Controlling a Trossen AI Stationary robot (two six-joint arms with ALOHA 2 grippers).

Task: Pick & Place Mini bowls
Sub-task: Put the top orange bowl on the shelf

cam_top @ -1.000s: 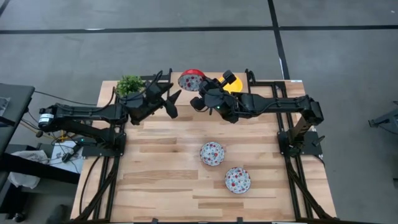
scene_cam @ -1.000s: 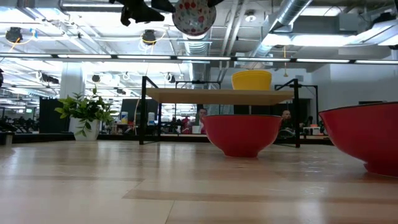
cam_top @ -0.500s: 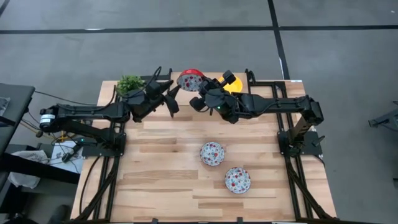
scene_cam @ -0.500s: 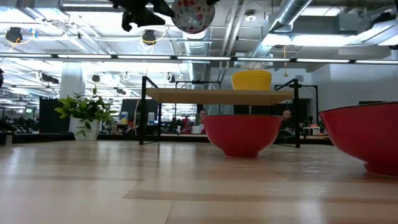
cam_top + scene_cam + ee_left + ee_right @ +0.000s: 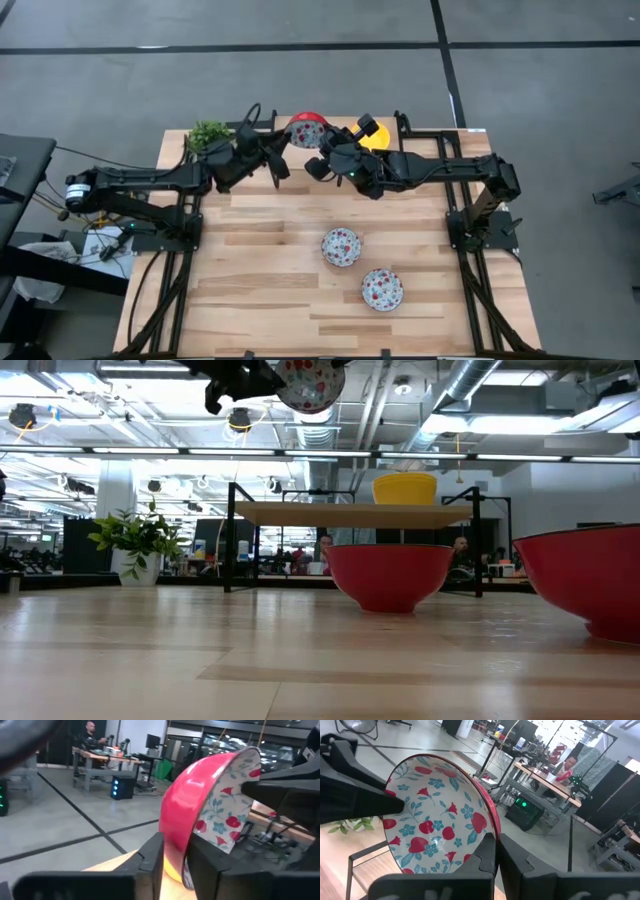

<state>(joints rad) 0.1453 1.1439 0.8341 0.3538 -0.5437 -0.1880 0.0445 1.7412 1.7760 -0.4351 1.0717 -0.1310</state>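
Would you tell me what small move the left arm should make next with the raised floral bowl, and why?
Probably shut the left tool on the floral bowl: its open fingers straddle the bowl's rim in mid-air, while the right tool is shut on another part of that rim, which looks like a handover.

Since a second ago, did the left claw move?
Yes. The left gripper moved toward the floral red-sided bowl, away from the green potted plant.

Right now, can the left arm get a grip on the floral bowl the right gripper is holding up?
Probably yes. The left gripper is open beside the raised floral bowl, its fingers straddling the rim opposite the right gripper, nothing between.
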